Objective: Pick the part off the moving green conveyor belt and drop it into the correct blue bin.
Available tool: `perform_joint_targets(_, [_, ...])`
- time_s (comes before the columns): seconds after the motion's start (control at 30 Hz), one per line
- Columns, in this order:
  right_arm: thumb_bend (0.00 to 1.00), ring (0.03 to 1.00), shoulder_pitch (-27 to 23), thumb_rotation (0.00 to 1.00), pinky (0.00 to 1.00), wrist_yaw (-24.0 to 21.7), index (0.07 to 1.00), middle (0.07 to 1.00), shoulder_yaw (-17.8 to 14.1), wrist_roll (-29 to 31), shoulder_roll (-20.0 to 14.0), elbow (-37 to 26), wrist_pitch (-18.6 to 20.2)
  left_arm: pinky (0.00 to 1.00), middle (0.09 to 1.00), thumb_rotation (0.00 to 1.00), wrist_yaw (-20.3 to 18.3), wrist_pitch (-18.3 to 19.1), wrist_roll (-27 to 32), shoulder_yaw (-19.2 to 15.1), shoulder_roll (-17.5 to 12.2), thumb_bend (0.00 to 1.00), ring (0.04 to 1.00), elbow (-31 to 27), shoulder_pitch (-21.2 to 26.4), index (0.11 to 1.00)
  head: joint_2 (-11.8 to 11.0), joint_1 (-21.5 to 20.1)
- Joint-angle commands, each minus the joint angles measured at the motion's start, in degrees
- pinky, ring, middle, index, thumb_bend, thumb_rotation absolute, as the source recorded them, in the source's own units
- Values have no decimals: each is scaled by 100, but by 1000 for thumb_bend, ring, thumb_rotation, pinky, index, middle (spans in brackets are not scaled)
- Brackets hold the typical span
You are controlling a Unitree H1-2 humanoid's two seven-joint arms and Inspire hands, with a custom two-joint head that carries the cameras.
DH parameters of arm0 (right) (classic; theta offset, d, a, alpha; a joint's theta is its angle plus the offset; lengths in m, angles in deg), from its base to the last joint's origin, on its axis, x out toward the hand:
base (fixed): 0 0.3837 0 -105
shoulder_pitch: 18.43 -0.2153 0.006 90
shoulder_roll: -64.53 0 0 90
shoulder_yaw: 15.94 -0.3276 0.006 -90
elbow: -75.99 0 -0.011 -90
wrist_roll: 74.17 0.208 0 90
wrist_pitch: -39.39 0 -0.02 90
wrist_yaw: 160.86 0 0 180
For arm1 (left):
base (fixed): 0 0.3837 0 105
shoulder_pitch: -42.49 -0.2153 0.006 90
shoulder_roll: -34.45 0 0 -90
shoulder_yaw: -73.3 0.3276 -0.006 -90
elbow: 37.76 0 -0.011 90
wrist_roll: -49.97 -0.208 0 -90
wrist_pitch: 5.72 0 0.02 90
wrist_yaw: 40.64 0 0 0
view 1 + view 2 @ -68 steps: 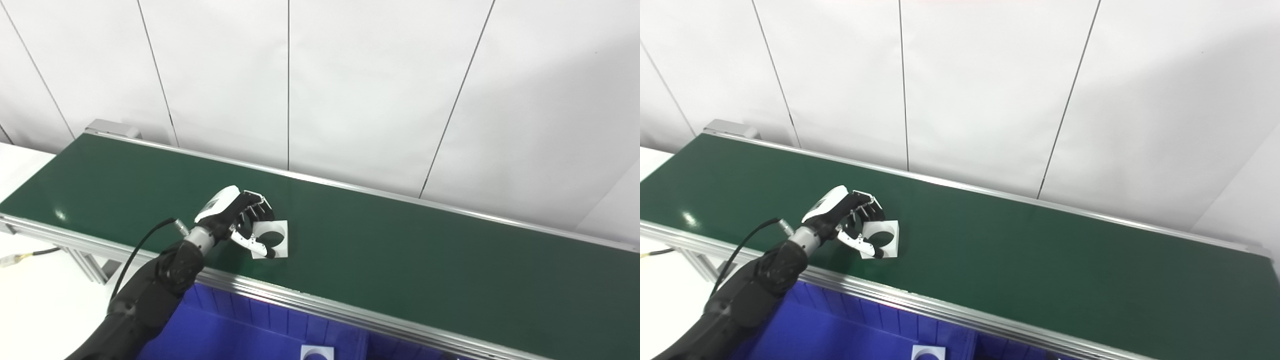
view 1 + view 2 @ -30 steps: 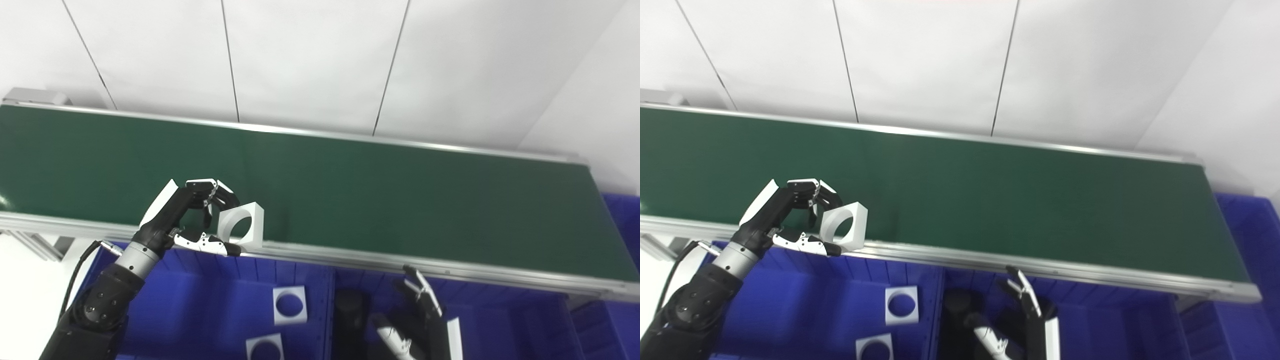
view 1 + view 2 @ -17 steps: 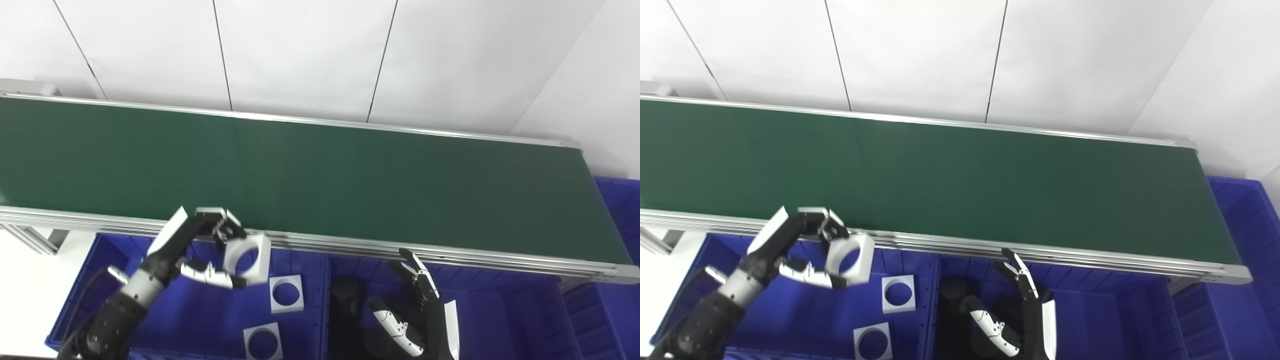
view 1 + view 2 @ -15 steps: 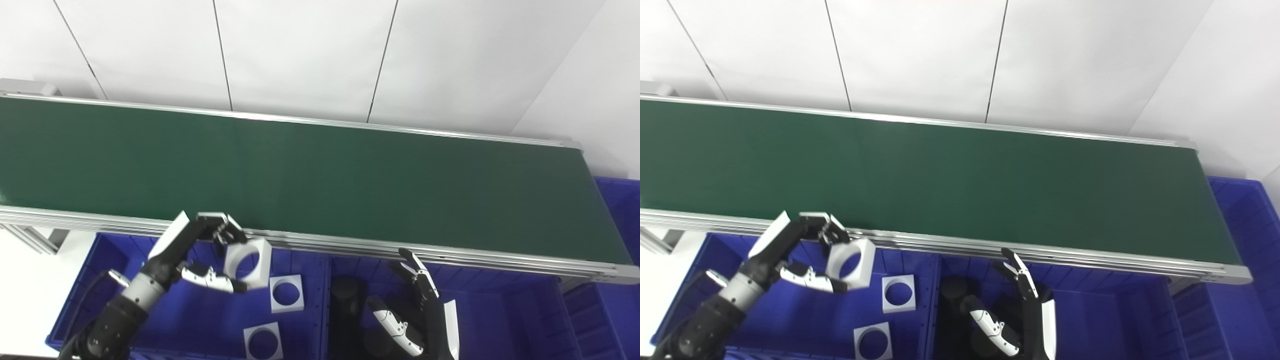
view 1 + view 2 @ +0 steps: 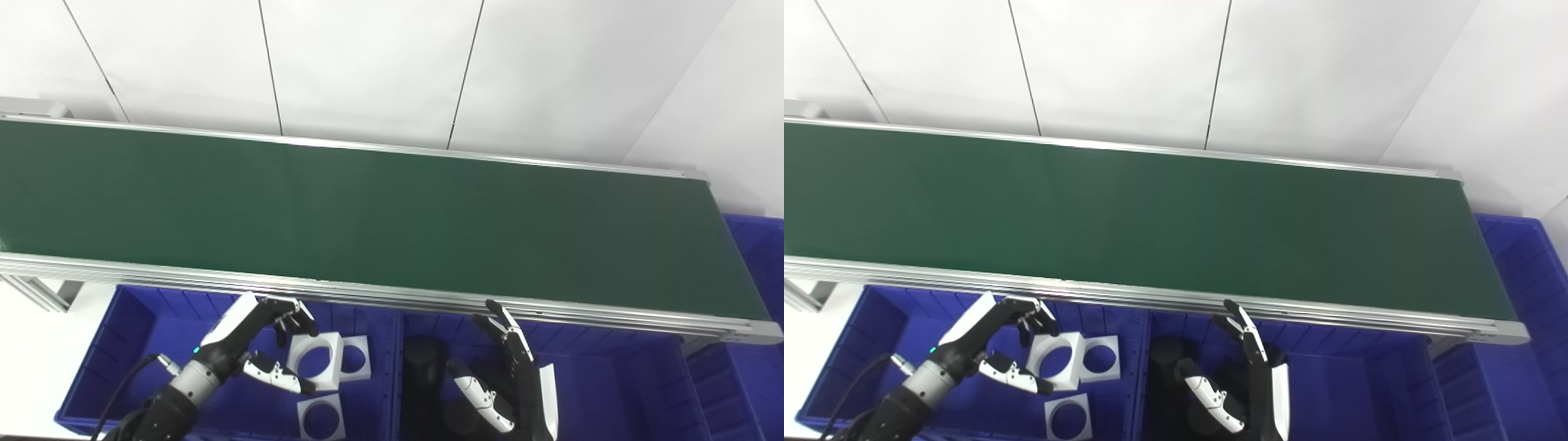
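Fingers and thumb of our left robot hand [image 5: 257,349] curl loosely around the white square part with the round hole [image 5: 316,361], low inside the left blue bin [image 5: 116,343]; we cannot tell whether they still touch it. The part tilts against a second white square part [image 5: 355,359] lying flat, with a third [image 5: 320,416] nearer us. Our right robot hand [image 5: 511,383] hangs spread and empty over the neighbouring blue bin [image 5: 618,392]. Beyond both bins runs the green conveyor belt [image 5: 392,214].
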Motion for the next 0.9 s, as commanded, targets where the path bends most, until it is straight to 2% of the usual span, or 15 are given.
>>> perform_joint_targets(0.0, [639, 780, 14, 506, 804, 47, 858, 759, 5, -24, 68, -175, -287, 374, 495, 0, 151, -253, -18, 3, -7, 498, 419, -48, 90, 508, 7, 4])
perform_joint_targets(0.07, [637, 782, 15, 501, 806, 31, 857, 759, 0, -17, 84, -179, -283, 397, 497, 0, 171, -152, -148, 31, -7, 498, 418, -79, 85, 515, 13, -6])
perform_joint_targets(0.1, [638, 784, 16, 503, 808, 23, 857, 759, -5, -19, 95, -179, -280, 476, 507, 0, 182, -110, -240, 48, -14, 499, 444, -96, 79, 500, 13, -22])
perform_joint_targets(0.17, [639, 784, 14, 505, 809, 31, 856, 759, 0, -30, 101, -173, -281, 515, 513, 0, 145, -22, -347, 73, -40, 499, 459, -136, 72, 490, 20, -50])
perform_joint_targets(0.2, [643, 784, 13, 512, 808, 42, 857, 759, 8, -38, 101, -169, -283, 584, 523, 0, 105, 23, -366, 79, -56, 506, 581, -159, 68, 484, 24, -71])
perform_joint_targets(0.23, [645, 783, 12, 515, 807, 48, 858, 759, 13, -44, 100, -167, -285, 620, 527, 0, 80, 55, -376, 82, -65, 509, 644, -177, 66, 481, 24, -71])
perform_joint_targets(0.27, [649, 784, 15, 521, 802, 53, 856, 758, 9, -50, 108, -161, -285, 709, 692, 28, 61, 82, -385, 86, -82, 610, 761, -181, 53, 641, 29, -101])
perform_joint_targets(0.37, [655, 786, 28, 527, 800, 56, 854, 759, -5, -55, 139, -147, -282, 782, 844, 198, -101, 29, -172, 104, -156, 717, 853, -173, 10, 789, 39, -186])
perform_joint_targets(0.4, [651, 787, 27, 521, 803, 58, 855, 759, -1, -51, 138, -143, -283, 820, 899, 328, -157, 0, -77, 105, -170, 782, 893, -171, 1, 846, 39, -193])
perform_joint_targets(0.43, [649, 788, 29, 519, 804, 52, 855, 759, 2, -44, 141, -143, -283, 833, 917, 372, -243, -48, 93, 104, -183, 804, 907, -158, -5, 866, 40, -241])
perform_joint_targets(0.47, [654, 788, 30, 519, 808, 58, 855, 758, 5, -42, 145, -139, -284, 875, 945, 462, -339, -103, 330, 101, -186, 848, 939, -144, -17, 899, 40, -247])
perform_joint_targets(0.57, [664, 787, 38, 533, 812, 63, 857, 759, 2, -80, 156, -135, -283, 920, 956, 560, -555, -238, 1000, 81, -160, 886, 960, -126, -75, 923, 43, -307])
perform_joint_targets(0.67, [669, 787, 28, 538, 819, 38, 861, 761, 7, -65, 145, -119, -282, 938, 956, 556, -847, -266, 1796, 44, -87, 883, 962, -138, -142, 923, 46, -333])
perform_joint_targets(0.87, [667, 782, 37, 526, 820, -30, 860, 763, 1, -17, 161, -145, -271, 875, 919, 593, -1036, -274, 2190, -32, -2, 887, 912, -278, -220, 901, 77, -429])
